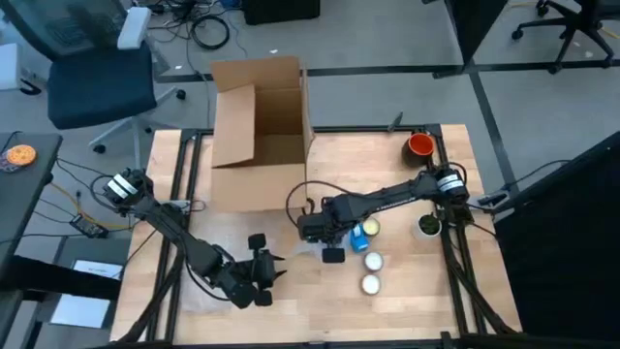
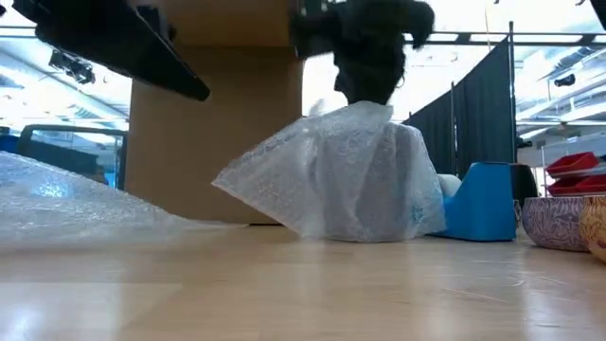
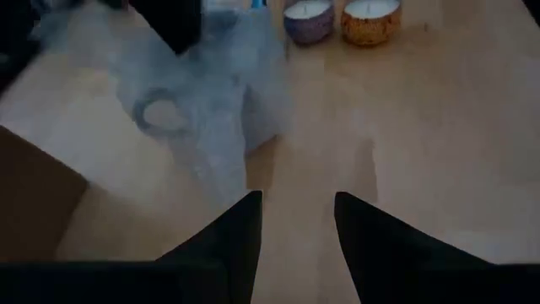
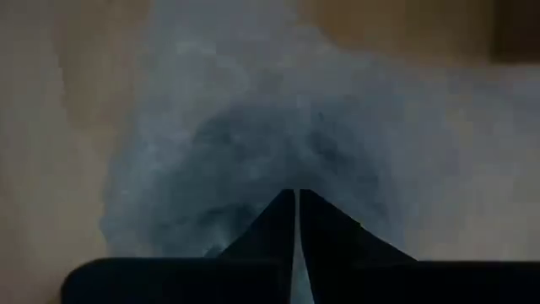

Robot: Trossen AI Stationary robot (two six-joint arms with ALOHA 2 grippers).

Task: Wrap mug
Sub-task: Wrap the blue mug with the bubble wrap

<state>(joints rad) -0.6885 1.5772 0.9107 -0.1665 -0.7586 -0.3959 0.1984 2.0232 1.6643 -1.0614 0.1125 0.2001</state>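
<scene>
Standing at the upper middle of the high view, an open cardboard box (image 1: 260,121) sits on the wooden counter (image 1: 407,301); its inside looks bare as far as it shows. An orange bowl (image 1: 419,145) is at the upper right corner of the counter, and a small white pot with a green plant (image 1: 427,226) is at the right edge. Two small candle jars (image 1: 372,272) lie lower right of centre, beside a blue container (image 2: 485,213).

The right hand (image 1: 320,231), near the centre, has its fingers together, pinching the top of a bubble wrap bundle (image 2: 346,180). I cannot see the mug itself under the wrap. More bubble wrap (image 2: 66,204) lies at the left in the low view.

The left hand (image 1: 263,271), at the lower middle, has its fingers (image 3: 232,241) apart and holds nothing.
</scene>
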